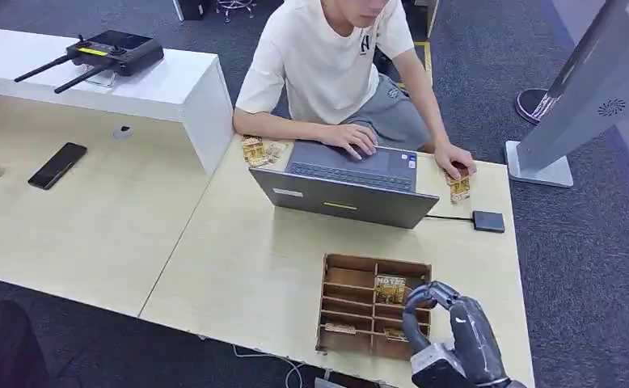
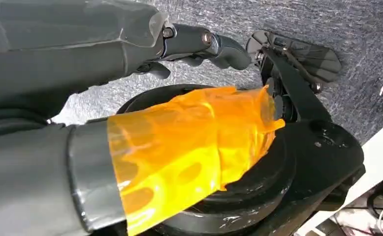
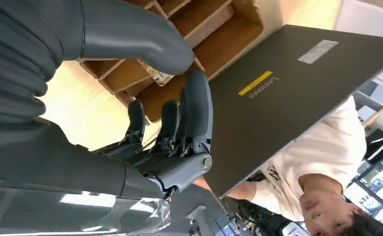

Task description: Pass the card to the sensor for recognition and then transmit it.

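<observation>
Card [image 1: 390,288] standing on edge in the wooden tray [image 1: 337,279] at the desk's [image 1: 246,267] near edge, long axis left to right, right hand [image 1: 449,335] above the tray's right side, fingers [image 3: 195,105] curled, empty, left hand [image 2: 199,44] hanging low over the floor, holding nothing, laptop [image 1: 344,194] beyond.

Gold-printed card [image 1: 390,288] in wooden organiser [image 1: 339,264]

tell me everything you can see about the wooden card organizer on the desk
The wooden organizer is a shallow brown tray that looks like thin plywood, split by slats into rows of compartments. It lies flat near the light table's front edge, just in front of the laptop. A patterned card sits in a right-hand slot, with smaller ones lower down. The right hand hovers over its right side, fingers curled; contact is unclear.
</observation>
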You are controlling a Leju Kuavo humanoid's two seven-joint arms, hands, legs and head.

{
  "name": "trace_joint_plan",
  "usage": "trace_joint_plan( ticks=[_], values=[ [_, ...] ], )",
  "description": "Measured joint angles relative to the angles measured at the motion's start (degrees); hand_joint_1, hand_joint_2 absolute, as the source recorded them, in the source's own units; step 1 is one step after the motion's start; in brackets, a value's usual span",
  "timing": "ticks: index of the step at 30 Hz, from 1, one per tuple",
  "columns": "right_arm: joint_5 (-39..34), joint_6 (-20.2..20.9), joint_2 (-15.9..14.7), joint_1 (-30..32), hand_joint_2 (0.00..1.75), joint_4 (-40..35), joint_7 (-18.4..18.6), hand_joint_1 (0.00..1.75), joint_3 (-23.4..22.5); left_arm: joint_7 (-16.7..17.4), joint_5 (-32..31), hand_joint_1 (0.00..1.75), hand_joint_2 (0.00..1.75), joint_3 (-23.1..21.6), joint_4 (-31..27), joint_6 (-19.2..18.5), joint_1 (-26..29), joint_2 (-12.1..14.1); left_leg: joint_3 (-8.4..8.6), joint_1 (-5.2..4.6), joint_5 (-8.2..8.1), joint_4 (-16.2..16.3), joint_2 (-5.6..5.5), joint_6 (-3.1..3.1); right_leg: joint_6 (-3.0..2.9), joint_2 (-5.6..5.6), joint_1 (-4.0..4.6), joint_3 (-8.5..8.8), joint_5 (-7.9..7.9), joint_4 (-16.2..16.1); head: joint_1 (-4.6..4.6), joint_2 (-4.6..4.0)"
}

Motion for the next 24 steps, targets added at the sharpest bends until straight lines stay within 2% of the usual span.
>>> trace_joint_plan(
  ticks=[1, 2, 3, 5, 9, 11, 13, 15, 17, 18, 19, 20, 21, 23, 24],
  values=[
    [0.7, -0.3, -0.3, 0.2, 1.75, 0.0, 0.1, 0.91, 0.3, 0.0, 0.0, 0.0, 0.0, 0.0, 0.0, 0.0, 0.0, 0.0, 0.0, 0.0, 0.0, 0.0, 0.0, 0.0, 0.0, 0.0, 0.0, 0.0, 0.0, 0.0, 0.02, 0.0],
    [1.5, -0.6, -0.5, 0.3, 1.75, 0.0, 0.2, 0.77, 0.6, 0.0, 0.0, 0.0, 0.0, 0.0, 0.0, 0.0, -0.1, 0.0, 0.0, 0.0, 0.0, 0.0, 0.0, 0.0, 0.0, 0.0, 0.0, 0.0, 0.0, 0.0, 0.0, 0.0],
    [2.2, -1.0, -0.8, 0.3, 1.75, 0.0, 0.2, 0.73, 0.8, 0.0, 0.1, 0.0, 0.0, 0.0, 0.0, 0.0, -0.1, 0.0, 0.0, 0.0, 0.0, 0.0, 0.0, 0.0, 0.0, 0.0, 0.0, 0.0, 0.0, 0.0, 0.0, 0.0],
    [3.1, -1.5, -1.3, 0.4, 1.75, 0.0, 0.2, 0.94, 1.4, 0.0, 0.1, 0.0, 0.0, 0.0, 0.0, 0.0, -0.1, 0.0, 0.0, 0.0, 0.0, 0.0, 0.0, 0.0, 0.0, 0.0, 0.0, 0.0, 0.0, 0.0, 0.02, 0.0],
    [4.9, -2.4, -2.1, 0.5, 1.75, 0.1, 0.2, 0.89, 2.2, 0.0, 0.1, 0.0, 0.0, -0.1, 0.0, 0.0, -0.2, 0.0, 0.0, 0.0, 0.0, 0.0, 0.0, 0.01, 0.0, 0.0, 0.0, 0.0, 0.0, 0.0, 0.0, 0.0],
    [5.3, -2.6, -2.3, 0.6, 1.75, 0.1, 0.2, 1.01, 2.5, 0.0, 0.1, 0.0, 0.0, -0.1, 0.0, 0.0, -0.2, 0.0, 0.0, 0.0, 0.0, 0.0, 0.0, 0.01, 0.0, 0.0, 0.0, 0.0, 0.0, 0.0, 0.0, 0.0],
    [6.4, -3.1, -2.8, 0.6, 1.75, 0.2, 0.4, 0.96, 3.0, 0.0, 0.2, 0.0, 0.0, -0.1, 0.0, 0.0, -0.2, 0.0, 0.0, 0.0, 0.0, 0.0, 0.0, 0.01, 0.0, 0.0, 0.0, 0.0, 0.0, 0.0, 0.0, 0.0],
    [7.3, -3.7, -3.3, 0.7, 1.75, 0.3, 0.6, 1.01, 3.3, 0.0, 0.3, 0.0, 0.0, -0.1, 0.0, 0.0, -0.2, 0.0, -0.01, 0.0, -0.01, 0.0, 0.0, 0.01, 0.0, 0.0, 0.0, 0.0, 0.0, 0.0, 0.02, 0.0],
    [8.3, -4.1, -3.8, 0.9, 1.75, 0.3, 1.0, 0.96, 3.5, 0.0, 0.4, 0.0, 0.0, -0.1, 0.0, 0.0, -0.2, 0.0, -0.01, 0.0, -0.01, 0.0, 0.0, 0.01, 0.0, 0.0, 0.0, 0.0, 0.0, 0.0, 0.02, 0.0],
    [8.7, -4.4, -4.2, 0.9, 1.75, 0.3, 1.2, 1.06, 3.6, 0.0, 0.4, 0.0, 0.0, -0.2, 0.0, 0.0, -0.2, 0.0, -0.01, 0.0, -0.01, 0.0, 0.0, 0.01, 0.0, 0.0, 0.0, 0.0, 0.0, 0.0, 0.0, 0.0],
    [9.0, -4.7, -4.4, 1.0, 1.75, 0.3, 1.3, 1.06, 3.7, 0.0, 0.4, 0.0, 0.0, -0.2, 0.0, 0.0, -0.2, 0.1, 0.0, 0.0, -0.01, 0.0, 0.0, 0.01, 0.0, 0.0, 0.0, 0.0, 0.0, 0.0, 0.0, 0.0],
    [9.5, -4.9, -4.7, 1.0, 1.75, 0.3, 1.3, 1.27, 4.0, 0.0, 0.4, 0.0, 0.0, -0.2, 0.0, 0.0, -0.2, 0.1, 0.0, 0.0, -0.01, 0.0, 0.0, 0.01, 0.0, 0.0, 0.0, 0.0, 0.0, 0.0, 0.0, 0.0],
    [10.3, -5.1, -5.1, 1.1, 1.75, 0.3, 1.3, 1.29, 4.3, 0.0, 0.4, 0.0, 0.0, -0.2, 0.0, 0.0, -0.2, 0.1, -0.01, 0.0, -0.01, 0.0, 0.0, 0.01, 0.0, 0.0, 0.0, 0.0, 0.0, 0.0, 0.0, 0.0],
    [11.6, -5.7, -5.7, 1.1, 1.75, 0.3, 1.3, 1.1, 4.8, 0.1, 0.4, 0.0, 0.0, -0.4, 0.0, 0.0, -0.2, 0.1, -0.01, 0.0, -0.01, 0.0, 0.0, 0.01, 0.0, 0.0, 0.0, 0.0, 0.0, 0.0, 0.02, 0.0],
    [12.0, -5.9, -6.1, 1.1, 1.75, 0.3, 1.3, 1.1, 5.0, 0.1, 0.4, 0.0, 0.0, -0.5, 0.0, 0.0, -0.2, 0.2, -0.01, 0.0, -0.01, 0.0, 0.0, 0.01, 0.0, 0.0, 0.0, 0.0, 0.0, 0.0, 0.0, 0.0]
  ],
)
